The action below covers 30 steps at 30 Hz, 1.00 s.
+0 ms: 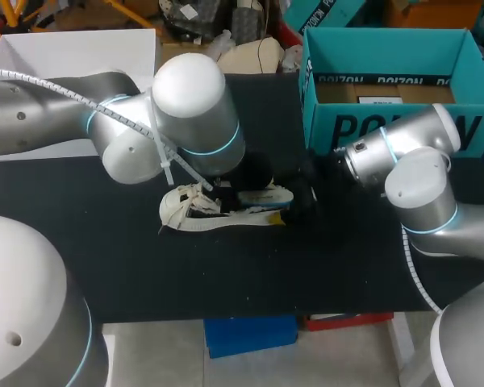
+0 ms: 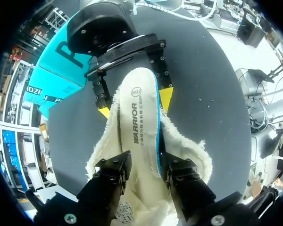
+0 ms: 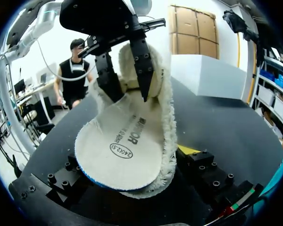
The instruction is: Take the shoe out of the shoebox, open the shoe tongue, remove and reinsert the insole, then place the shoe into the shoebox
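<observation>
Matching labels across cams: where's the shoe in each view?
Head: the shoe lies mid-table, nearer the camera than the teal shoebox.
Left wrist: it sits between the left gripper fingers and runs ahead to the right gripper.
Right wrist: it sits between the right gripper fingers, with its far end at the left gripper.
Shared landmark: the black table under the shoe in all three views.

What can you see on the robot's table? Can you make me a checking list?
Surface: black table.
Job's things: white fleecy shoe lies mid-table, its insole showing; teal shoebox stands open at the back right.
Clutter: white box at the back left.
Grippers: right gripper has its jaws clamped on one end of the shoe; left gripper is at the other end.
Cables: white spiral-wrapped cable along the left arm.
Surroundings: nothing seen reaching over the table.
</observation>
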Motion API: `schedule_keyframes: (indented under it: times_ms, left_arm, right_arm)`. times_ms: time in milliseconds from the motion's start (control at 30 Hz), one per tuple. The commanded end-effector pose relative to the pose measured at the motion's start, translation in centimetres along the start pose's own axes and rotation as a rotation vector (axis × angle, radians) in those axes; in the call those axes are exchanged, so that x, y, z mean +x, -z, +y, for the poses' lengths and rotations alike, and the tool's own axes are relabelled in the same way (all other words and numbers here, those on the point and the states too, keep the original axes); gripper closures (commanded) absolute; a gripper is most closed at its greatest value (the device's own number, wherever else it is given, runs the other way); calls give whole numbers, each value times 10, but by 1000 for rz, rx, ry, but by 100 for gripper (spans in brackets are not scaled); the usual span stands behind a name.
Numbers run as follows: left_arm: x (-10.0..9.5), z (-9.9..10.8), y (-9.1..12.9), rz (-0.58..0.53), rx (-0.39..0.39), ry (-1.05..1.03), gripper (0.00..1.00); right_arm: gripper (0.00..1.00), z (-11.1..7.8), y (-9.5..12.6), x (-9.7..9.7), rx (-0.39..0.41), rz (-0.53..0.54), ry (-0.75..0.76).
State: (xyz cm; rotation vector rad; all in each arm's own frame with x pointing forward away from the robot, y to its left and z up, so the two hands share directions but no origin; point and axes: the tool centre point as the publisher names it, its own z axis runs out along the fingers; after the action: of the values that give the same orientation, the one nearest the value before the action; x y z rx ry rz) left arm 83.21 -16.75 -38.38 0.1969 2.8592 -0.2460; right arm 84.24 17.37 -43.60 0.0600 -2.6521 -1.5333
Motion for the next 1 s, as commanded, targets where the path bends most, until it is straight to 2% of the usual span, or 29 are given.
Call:
schedule_keyframes:
  times_ms: [33, 433, 833, 1000]
  left_arm:
    - [4, -3, -1, -25, 14, -17, 59]
    - [-1, -24, -13, -66, 39, -43, 61]
    - [-9, -36, -17, -144, 14, -8, 80]
    - [-11, -40, -20, -159, 8, -3, 77]
  right_arm:
    - [100, -2, -2, -1, 1, 0, -1]
    - [100, -2, -2, -1, 1, 0, -1]
    - [100, -2, -2, -1, 1, 0, -1]
    - [100, -2, -2, -1, 1, 0, -1]
